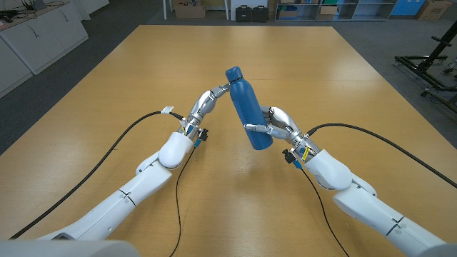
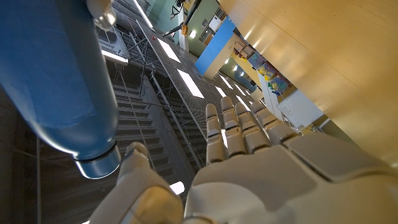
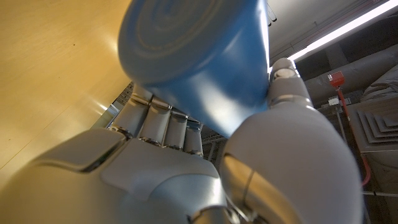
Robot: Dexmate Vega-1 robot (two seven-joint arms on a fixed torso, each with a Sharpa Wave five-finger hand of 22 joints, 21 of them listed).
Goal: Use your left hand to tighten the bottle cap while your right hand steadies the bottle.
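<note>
My right hand (image 1: 280, 127) grips the lower body of a blue bottle (image 1: 248, 111), which is tilted with its cap (image 1: 233, 73) pointing up and away from me. In the right wrist view the bottle's round base (image 3: 199, 56) sits between that hand's fingers (image 3: 155, 121) and thumb. My left hand (image 1: 206, 105) is beside the bottle's neck, fingers reaching toward the cap. In the left wrist view its fingers (image 2: 239, 130) are straight and apart from the bottle (image 2: 50, 81). The thumb tip is close beside the cap end (image 2: 96, 165), and nothing is held.
The wooden table (image 1: 143, 71) stretches wide around both arms. Black cables (image 1: 136, 125) run from each wrist back over the table. Cabinets stand at the far left, boxes along the back wall, and a black metal frame (image 1: 428, 64) at the far right.
</note>
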